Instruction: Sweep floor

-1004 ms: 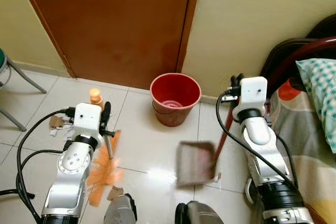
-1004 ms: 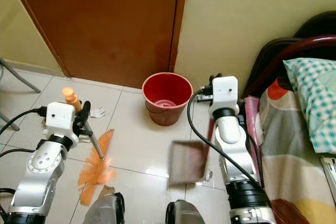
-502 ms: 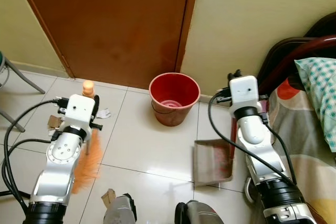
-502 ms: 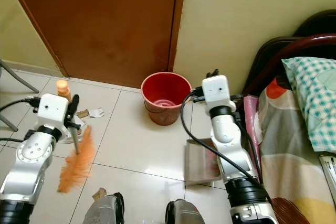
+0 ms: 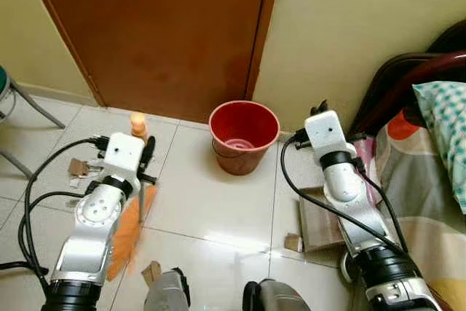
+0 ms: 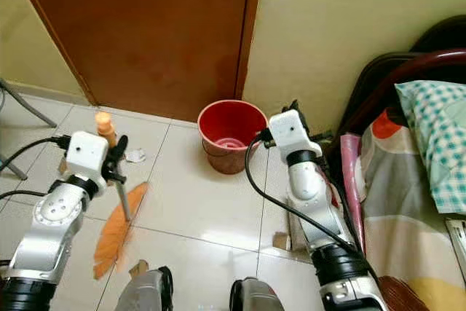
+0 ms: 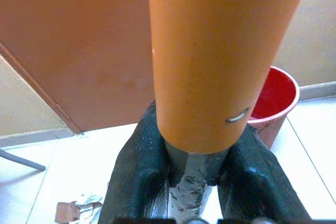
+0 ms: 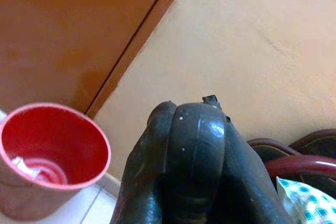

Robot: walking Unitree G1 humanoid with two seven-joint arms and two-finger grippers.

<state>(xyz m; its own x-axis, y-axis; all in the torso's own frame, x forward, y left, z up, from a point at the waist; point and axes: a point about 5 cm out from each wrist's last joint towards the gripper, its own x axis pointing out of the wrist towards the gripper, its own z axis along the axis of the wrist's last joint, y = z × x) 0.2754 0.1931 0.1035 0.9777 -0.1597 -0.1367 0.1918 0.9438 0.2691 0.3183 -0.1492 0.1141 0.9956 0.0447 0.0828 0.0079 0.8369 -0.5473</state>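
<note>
Stool legs (image 5: 25, 107): far left edge of the head views, cut off, so I can't see the seat properly.
Paper scraps (image 5: 76, 169): left of frame on the tiles, beside my left arm; another scrap (image 5: 151, 273) lies at the bottom near my feet.
Left gripper (image 5: 147, 159): left-centre, both black fingers clamped tight round the broom handle; the wrist view shows the fingers (image 7: 137, 171) pressed against the taped part of the shaft.
Broom (image 6: 116, 227): orange bristles trailing low on the floor at lower left, orange cap on the handle (image 5: 137, 123) sticking up above my wrist. I judge it light, with soft bristles that splay and flick bits about; the shaft is stiff and smooth, so the taped section is the place to grip.
Bucket (image 5: 244, 136): red, centre of frame, standing on the floor against the door frame, something pale at its bottom that I can't identify.
Scrap by dustpan (image 5: 293, 242): small brown piece, right of centre, just at the pan's edge.
Dustpan (image 5: 320, 216): right of centre, flat on the tiles, mostly hidden behind my right arm.
Right gripper (image 8: 191, 145): fingers pressed together in the wrist view; I can't make out what they hold, though the dustpan's handle is my guess.
Bed (image 5: 437, 143): right edge, cut off.
</note>
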